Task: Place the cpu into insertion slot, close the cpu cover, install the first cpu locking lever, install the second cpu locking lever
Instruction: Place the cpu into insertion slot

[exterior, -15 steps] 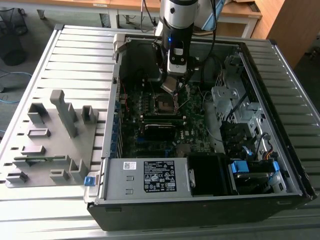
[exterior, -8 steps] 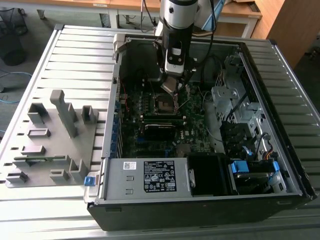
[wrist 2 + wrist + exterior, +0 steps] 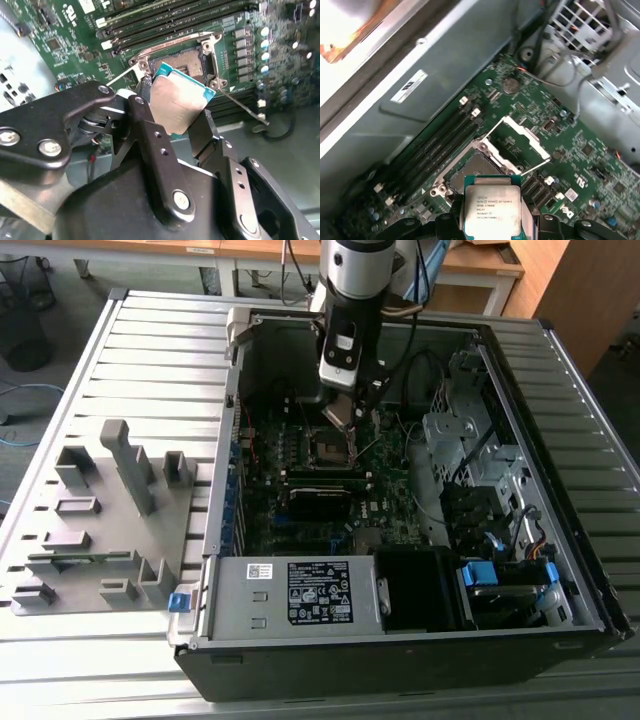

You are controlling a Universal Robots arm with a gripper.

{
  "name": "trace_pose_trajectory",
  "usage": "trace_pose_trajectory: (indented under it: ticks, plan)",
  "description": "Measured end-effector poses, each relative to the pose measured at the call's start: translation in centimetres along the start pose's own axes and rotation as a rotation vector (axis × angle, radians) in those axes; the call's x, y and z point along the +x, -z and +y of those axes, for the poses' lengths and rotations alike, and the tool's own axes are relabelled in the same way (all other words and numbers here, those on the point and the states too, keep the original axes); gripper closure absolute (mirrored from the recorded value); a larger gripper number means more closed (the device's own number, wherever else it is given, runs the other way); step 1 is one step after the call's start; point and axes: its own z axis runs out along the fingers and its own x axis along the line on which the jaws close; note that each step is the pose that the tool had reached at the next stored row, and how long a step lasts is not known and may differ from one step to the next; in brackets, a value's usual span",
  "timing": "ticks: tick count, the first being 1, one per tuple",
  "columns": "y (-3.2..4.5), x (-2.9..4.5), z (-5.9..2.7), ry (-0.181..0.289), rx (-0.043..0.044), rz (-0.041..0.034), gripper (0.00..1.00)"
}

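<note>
Currently: gripper (image 3: 350, 408) is down inside the open computer case (image 3: 232, 350), over the green motherboard (image 3: 385, 455). Fingers (image 3: 145, 125) are clamped on opposite edges of the cpu (image 3: 177, 102). In the first wrist view the cpu (image 3: 492, 207) shows its printed silver face.

Chip hangs just above the insertion slot (image 3: 470, 172) and is not seated. The insertion slot (image 3: 187, 60) is bare in both wrist views.

The cpu cover (image 3: 520, 137) is swung up, open, standing beside the slot. One thin locking lever (image 3: 244, 107) sticks out free from a socket corner. Memory slots (image 3: 435, 150) run alongside the socket.

Case lies on a slatted table (image 3: 150, 330). Grey fixture tray (image 3: 100, 510) sits just beside the case, on the exterior view's left.
</note>
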Motion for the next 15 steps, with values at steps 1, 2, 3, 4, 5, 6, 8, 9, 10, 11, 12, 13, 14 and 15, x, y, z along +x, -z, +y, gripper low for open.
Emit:
trace_pose_trajectory:
  ticks: [1,2,3,4,5,6,8,9,10,11,12,13,14,15]
  plan:
    - [-0.02,0.00,0.00,-0.018,-0.0003,-0.0016,0.46]
    - [-0.03,0.00,0.00,-0.037,-0.0005,-0.0033,0.46]
    - [-0.05,0.00,-0.01,-0.055,-0.0008,-0.0049,0.46]
    - [-0.07,0.00,0.00,-0.073,-0.0010,-0.0065,0.46]
    - [-0.08,0.00,-0.01,-0.091,-0.0013,-0.0081,0.46]
    - [-0.10,0.00,-0.01,-0.109,-0.0015,-0.0097,0.46]
    - [-0.13,0.00,-0.01,-0.145,-0.0021,-0.0129,0.46]
    - [-0.15,0.00,-0.01,-0.164,-0.0023,-0.0146,0.46]
    - [-0.17,0.00,-0.01,-0.182,-0.0026,-0.0162,0.46]
    - [-0.18,0.00,-0.02,-0.200,-0.0028,-0.0178,0.46]
    - [-0.20,0.00,-0.02,-0.218,-0.0030,-0.0194,0.46]
    - [-0.22,0.00,-0.02,-0.236,-0.0033,-0.0210,0.46]
    - [-0.23,0.00,-0.02,-0.253,-0.0036,-0.0226,0.46]
    - [-0.25,0.00,-0.02,-0.273,-0.0039,-0.0243,0.46]
